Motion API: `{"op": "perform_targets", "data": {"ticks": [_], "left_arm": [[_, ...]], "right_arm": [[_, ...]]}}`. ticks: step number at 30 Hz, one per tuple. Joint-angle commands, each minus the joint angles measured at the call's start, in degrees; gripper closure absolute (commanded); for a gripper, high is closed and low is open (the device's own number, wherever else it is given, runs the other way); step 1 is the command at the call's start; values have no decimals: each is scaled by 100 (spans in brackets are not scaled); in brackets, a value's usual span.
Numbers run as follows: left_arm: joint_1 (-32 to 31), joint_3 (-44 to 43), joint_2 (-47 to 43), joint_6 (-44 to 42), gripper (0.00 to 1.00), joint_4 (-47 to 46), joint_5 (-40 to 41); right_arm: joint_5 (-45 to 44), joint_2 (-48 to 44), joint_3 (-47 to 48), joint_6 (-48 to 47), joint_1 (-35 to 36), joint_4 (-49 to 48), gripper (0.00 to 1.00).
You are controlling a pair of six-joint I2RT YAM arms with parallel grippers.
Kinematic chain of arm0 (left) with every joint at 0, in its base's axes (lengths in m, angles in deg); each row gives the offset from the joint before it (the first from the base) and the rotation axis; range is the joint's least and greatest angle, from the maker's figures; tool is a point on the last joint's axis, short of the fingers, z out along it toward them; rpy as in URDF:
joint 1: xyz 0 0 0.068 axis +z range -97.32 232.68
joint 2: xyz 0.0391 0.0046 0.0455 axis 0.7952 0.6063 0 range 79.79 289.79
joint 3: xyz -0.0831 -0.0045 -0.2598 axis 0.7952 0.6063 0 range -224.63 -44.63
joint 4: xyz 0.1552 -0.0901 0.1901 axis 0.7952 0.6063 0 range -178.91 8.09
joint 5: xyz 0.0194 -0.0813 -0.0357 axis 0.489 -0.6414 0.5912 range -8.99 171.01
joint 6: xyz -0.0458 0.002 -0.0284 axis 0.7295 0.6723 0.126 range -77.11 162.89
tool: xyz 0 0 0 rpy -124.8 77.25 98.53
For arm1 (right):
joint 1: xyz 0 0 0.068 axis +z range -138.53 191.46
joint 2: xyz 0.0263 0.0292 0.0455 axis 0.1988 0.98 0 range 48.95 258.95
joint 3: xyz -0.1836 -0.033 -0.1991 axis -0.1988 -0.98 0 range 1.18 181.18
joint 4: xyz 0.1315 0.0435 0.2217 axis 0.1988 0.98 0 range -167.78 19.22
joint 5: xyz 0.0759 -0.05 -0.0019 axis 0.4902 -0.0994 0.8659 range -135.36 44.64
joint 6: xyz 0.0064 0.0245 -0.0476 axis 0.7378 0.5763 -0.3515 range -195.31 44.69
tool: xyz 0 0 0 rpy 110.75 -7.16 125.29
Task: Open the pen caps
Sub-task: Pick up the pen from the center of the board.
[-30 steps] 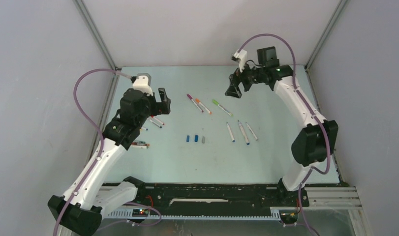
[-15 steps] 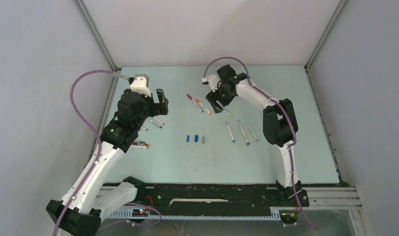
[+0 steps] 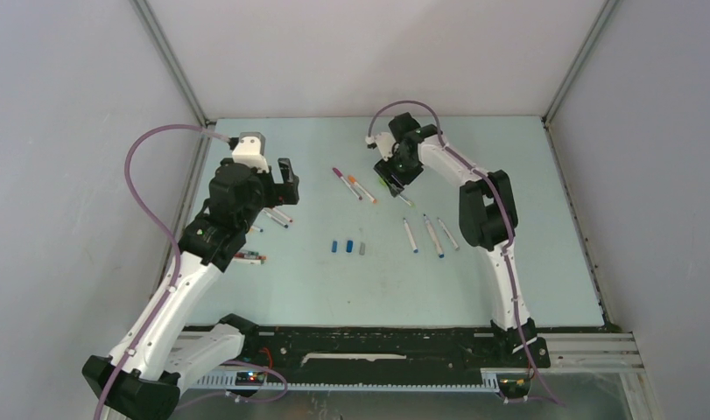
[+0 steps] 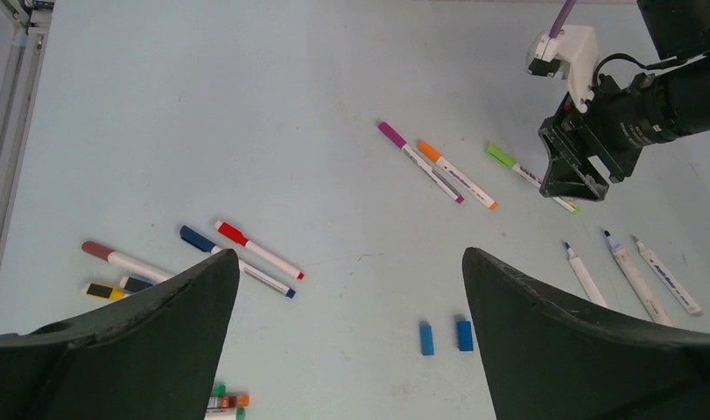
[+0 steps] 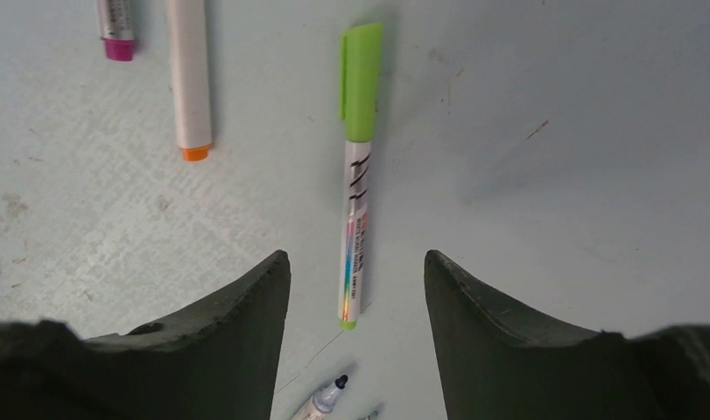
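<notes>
Lime-green cap (image 5: pixel 361 83) on a white barrel: the green pen (image 5: pixel 355 227) carries black lettering and a rainbow strip, too small to read. It lies flat on the pale blue surface (image 5: pixel 579 131) between the two fingers of the right hand (image 5: pixel 355 271). That hand is roughly half open, straddling the barrel's uncapped end with no visible contact; the cap points away from it. Beside it, toward the left arm, lie an orange-ended pen (image 5: pixel 188 79) and a magenta-ended pen (image 5: pixel 115 26). The left hand (image 4: pixel 351 262) hovers spread wide and empty. Two blue pen caps (image 4: pixel 427 338) lie on the surface between its fingers.
</notes>
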Motion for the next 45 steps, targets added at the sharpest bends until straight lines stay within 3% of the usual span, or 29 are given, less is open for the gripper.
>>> {"op": "perform_targets", "data": {"ticks": [1, 13, 23, 30, 33, 40, 45], "left_arm": [[38, 142, -108, -162, 0, -136, 122], [38, 154, -56, -180, 0, -131, 142], [38, 158, -38, -180, 0, -142, 137], [35, 155, -11, -171, 0, -139, 71], [38, 160, -11, -164, 0, -154, -10], [38, 162, -37, -110, 0, -219, -501], [38, 235, -122, -97, 0, -416, -1068]], "right_arm": [[66, 241, 455, -5, -144, 242, 42], [42, 718, 895, -99, -119, 412, 48], [20, 999, 1081, -238, -109, 579, 62], [-364, 1086, 1038, -413, 2, 602, 83], [-371, 1041, 1100, -446, 64, 614, 100], [0, 459, 1218, -374, 96, 687, 100], [613, -317, 813, -381, 118, 630, 100]]}}
